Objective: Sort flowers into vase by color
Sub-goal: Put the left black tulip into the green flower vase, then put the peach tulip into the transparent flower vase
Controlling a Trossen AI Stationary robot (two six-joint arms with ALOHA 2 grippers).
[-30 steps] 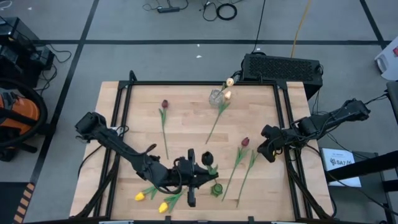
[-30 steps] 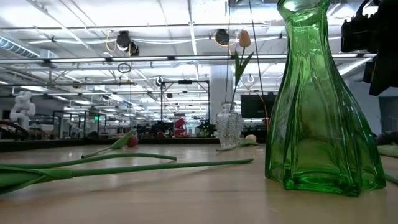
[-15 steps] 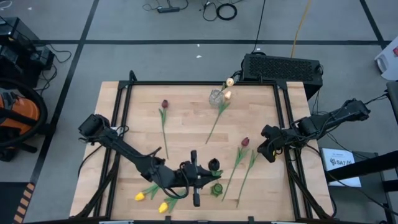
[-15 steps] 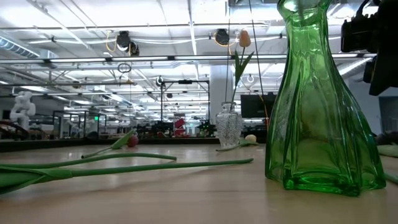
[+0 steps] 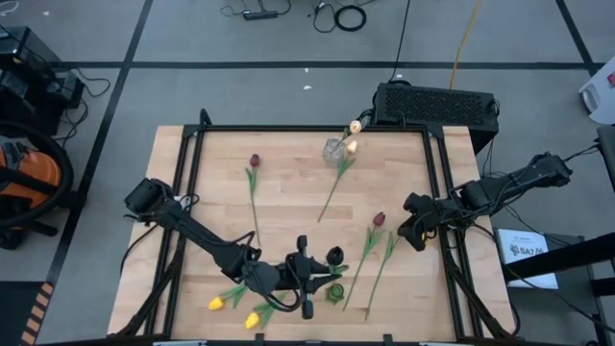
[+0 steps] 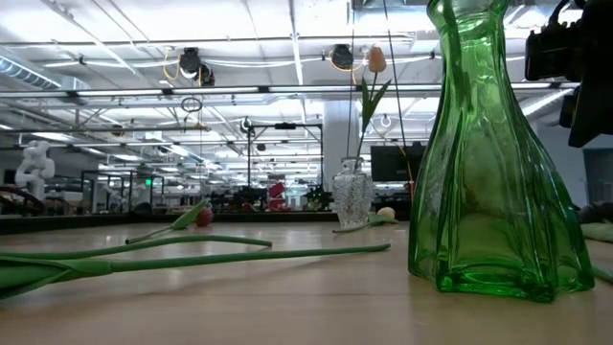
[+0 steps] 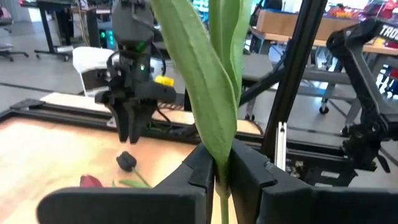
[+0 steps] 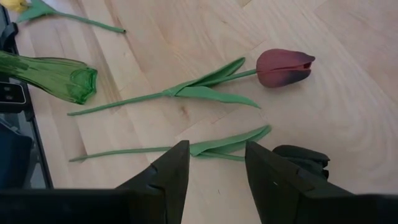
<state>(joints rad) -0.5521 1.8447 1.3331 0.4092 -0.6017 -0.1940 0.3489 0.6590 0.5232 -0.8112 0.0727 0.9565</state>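
Observation:
My left gripper [image 5: 321, 278] is shut on a near-black tulip [image 5: 334, 256] and holds it upright just beside the green vase [image 5: 334, 291] near the table's front edge. In the left wrist view its stem and long leaves [image 7: 208, 87] rise between my fingers. My right gripper [image 8: 214, 180] hangs open over the right side of the table, above a dark red tulip [image 8: 286, 67] and a second dark tulip [image 8: 303, 159] that both lie flat. One peach tulip [image 6: 376, 59] stands in the clear vase [image 5: 334, 150]. My left gripper pinches the tulip's stem [image 7: 221, 186] between its two fingers, right below the leaves. The fingers come in level from the table's left and lie across the stem. The tulip stands upright; its lower end is hidden below the fingers.
A peach tulip [image 5: 352, 146] lies beside the clear vase. A dark red tulip [image 5: 255, 160] lies at centre left, and two yellow tulips [image 5: 216, 304] [image 5: 253, 320] lie at the front left. A black frame rail [image 5: 288, 128] runs round the tabletop.
My left gripper has carried the near-black tulip toward the table's right and near edges, closer to the green vase, and has come down a little. The tulip has stayed upright in the hold.

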